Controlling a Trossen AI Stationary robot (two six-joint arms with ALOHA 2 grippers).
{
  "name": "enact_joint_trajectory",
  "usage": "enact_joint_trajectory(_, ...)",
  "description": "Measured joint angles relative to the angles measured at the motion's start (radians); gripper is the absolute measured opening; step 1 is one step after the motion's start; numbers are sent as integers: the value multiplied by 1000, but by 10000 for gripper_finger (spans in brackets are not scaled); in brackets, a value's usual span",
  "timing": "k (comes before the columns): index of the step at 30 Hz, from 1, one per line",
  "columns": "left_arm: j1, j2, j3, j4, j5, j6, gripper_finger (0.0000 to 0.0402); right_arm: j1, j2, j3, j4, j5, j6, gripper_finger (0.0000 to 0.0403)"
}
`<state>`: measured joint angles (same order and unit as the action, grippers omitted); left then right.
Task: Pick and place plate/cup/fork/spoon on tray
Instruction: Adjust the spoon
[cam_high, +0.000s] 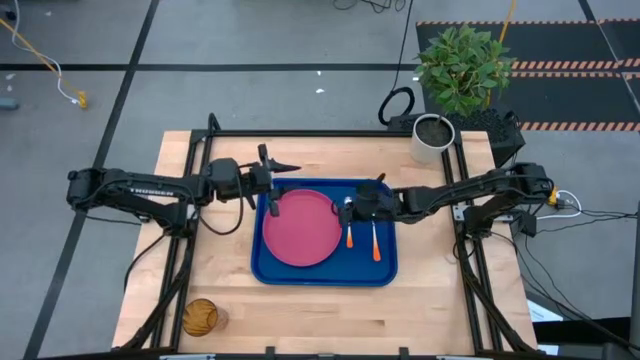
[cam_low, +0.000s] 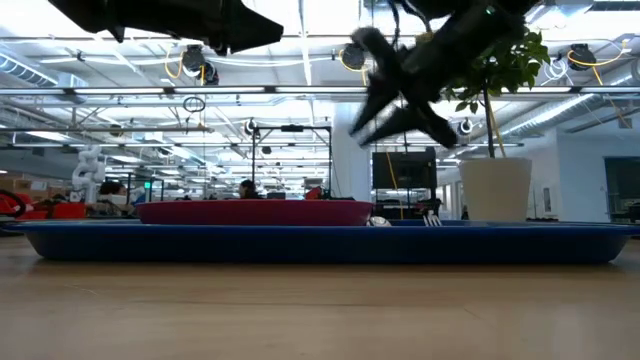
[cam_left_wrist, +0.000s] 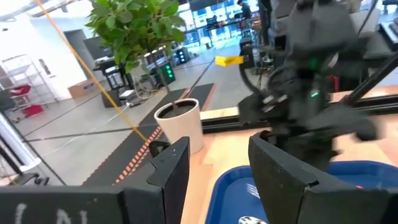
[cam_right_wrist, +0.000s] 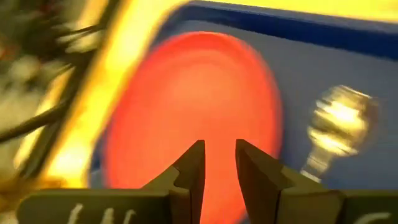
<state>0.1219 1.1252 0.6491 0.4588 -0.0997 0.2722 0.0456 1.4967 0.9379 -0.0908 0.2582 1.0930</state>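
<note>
Bare pale wood of the table (cam_low: 320, 310) fills the foreground of the low view, and behind it the tray (cam_low: 330, 243) is seen edge-on as a long blue band, so that its floor is hidden. Only the rim of the plate (cam_low: 255, 211) rises above it — a thin red line — and the silver ends of the cutlery barely show. From above, the tray (cam_high: 385, 268) is seen as a blue rectangle with rounded corners and a raised rim; the round, flat pink-red plate (cam_high: 299, 228) is laid on its left half. On the right half the spoon (cam_high: 350, 229) and the fork (cam_high: 375, 242) are laid side by side, orange handles toward the near edge, apart from the plate. The spoon's bowl is blurred in the right wrist view. The right gripper (cam_high: 362, 203) is held just above the cutlery's far ends, its fingers (cam_right_wrist: 189, 168) parted by a narrow gap with nothing between them. The left gripper (cam_high: 272, 167) is held at the tray's far left corner, its fingers (cam_left_wrist: 171, 165) apart and empty. The cup (cam_high: 199, 318) — amber, ribbed, translucent — is left on open wood near the front left edge, well apart from the tray. A white plant pot (cam_high: 432, 138) is set at the far right corner.
</note>
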Motion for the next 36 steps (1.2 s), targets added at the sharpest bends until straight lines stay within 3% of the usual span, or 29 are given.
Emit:
enact_joint_trajectory(4, 17, 0, 0, -1, 0, -4, 168, 0, 0, 0, 162, -96, -269, 80)
enact_joint_trajectory(12, 23, 0, 0, -3, 2, -34, 168, 0, -5, 0, 378, -98, -402, 80)
enact_joint_trajectory(17, 23, 0, 0, -79, 3, -91, 168, -13, -5, 0, 631, -97, -706, 80)
enact_joint_trajectory(20, 24, 0, 0, -75, 5, -66, 168, -24, -6, 1, 687, 14, -806, 80)
enact_joint_trajectory(22, 25, 0, 0, -50, 7, -43, 168, -33, -5, 1, 676, 154, -840, 80)
enact_joint_trajectory(27, 34, 0, 0, 18, 17, 9, 168, -49, -4, -34, 663, 448, -790, 80)
enact_joint_trajectory(31, 54, -13, 1, 46, 42, 12, 168, -56, -4, -90, 822, 467, -891, 80)
enact_joint_trajectory(36, 66, -34, 2, 46, 199, -42, 168, -83, -4, -132, 1036, 398, -1125, 79)
